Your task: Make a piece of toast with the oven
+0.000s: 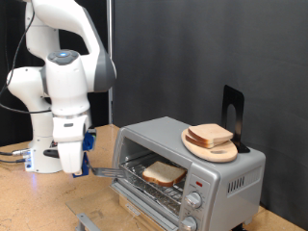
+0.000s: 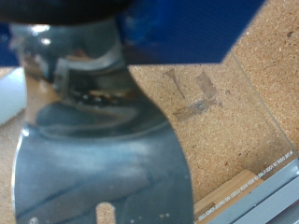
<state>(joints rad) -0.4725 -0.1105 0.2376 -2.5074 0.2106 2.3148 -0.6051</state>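
Fingers (image 1: pixel 75 169) hold a shiny metal spatula (image 1: pixel 108 171); tipped, it could knock the pale bread slice (image 1: pixel 164 173) off the silver oven's (image 1: pixel 226 183) rack.

The oven (image 1: pixel 192 164) stands on the worktop (image 1: pixel 29 207); the piece of toast (image 1: pixel 165 173) lies inside it on the rack, a plate (image 1: pixel 210 146) of slices on top, the gripper (image 1: pixel 75 166) at the exterior view's left.

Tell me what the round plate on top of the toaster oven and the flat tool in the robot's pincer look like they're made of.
The round tan plate looks like unfinished wood: matte, pale brown. The flat slotted silver spatula, seemingly held at the pincer, looks like polished metal: it mirrors its surroundings. The boxy silver-grey toaster oven looks like brushed metal.
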